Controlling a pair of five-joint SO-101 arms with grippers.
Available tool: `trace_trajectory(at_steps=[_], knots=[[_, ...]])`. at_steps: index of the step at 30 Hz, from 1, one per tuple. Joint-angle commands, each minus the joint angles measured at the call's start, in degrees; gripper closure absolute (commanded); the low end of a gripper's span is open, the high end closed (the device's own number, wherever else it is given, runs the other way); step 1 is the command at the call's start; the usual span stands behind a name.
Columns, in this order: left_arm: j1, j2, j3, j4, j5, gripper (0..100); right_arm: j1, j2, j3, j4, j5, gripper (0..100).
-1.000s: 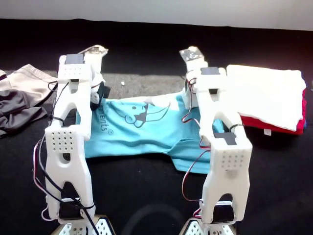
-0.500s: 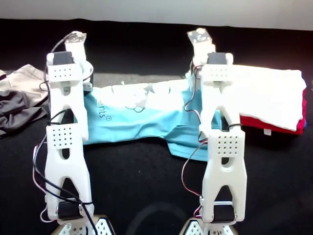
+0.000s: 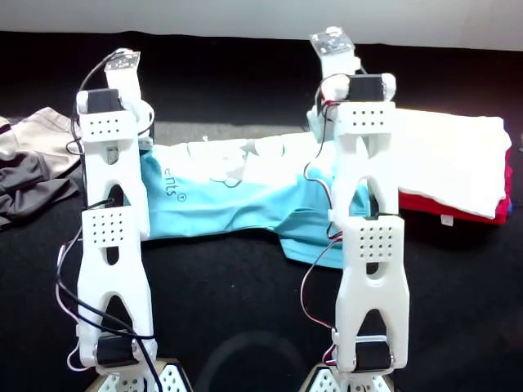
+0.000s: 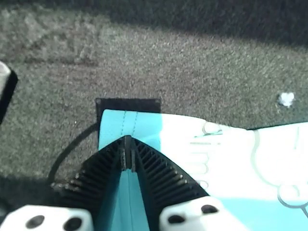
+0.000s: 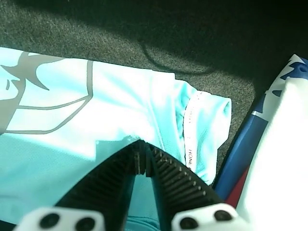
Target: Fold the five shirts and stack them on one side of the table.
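Stretched forward side by side, wrists low over the table (image 3: 245, 302). Clamped shut with the left gripper (image 4: 127, 147) on the turquoise shirt (image 3: 229, 208), its edge just past the fingertips. Pinched likewise in the right gripper (image 5: 142, 153), folded stack (image 3: 449, 159) just beside the fingers.

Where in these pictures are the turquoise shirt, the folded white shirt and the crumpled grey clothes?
turquoise shirt (image 3: 221, 214), high view, front panel.
folded white shirt (image 3: 449, 159), high view, top face.
grey clothes (image 3: 29, 175), high view, crumpled middle.
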Motion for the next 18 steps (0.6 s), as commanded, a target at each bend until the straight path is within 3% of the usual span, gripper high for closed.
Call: trace_trajectory(at_steps=[1,11,18], knots=[[0.3,1.0,-0.2,-6.5,0.3,99,-1.4,-0.3,3.0,0.5,-0.2,99.1],[-4.9,2.2,-0.2,-8.6,3.9,99,2.4,10.5,7.8,-13.3,-0.5,99.1],[-8.5,2.0,-0.5,-6.3,9.4,99,4.4,10.8,3.1,-11.2,-0.6,99.1]])
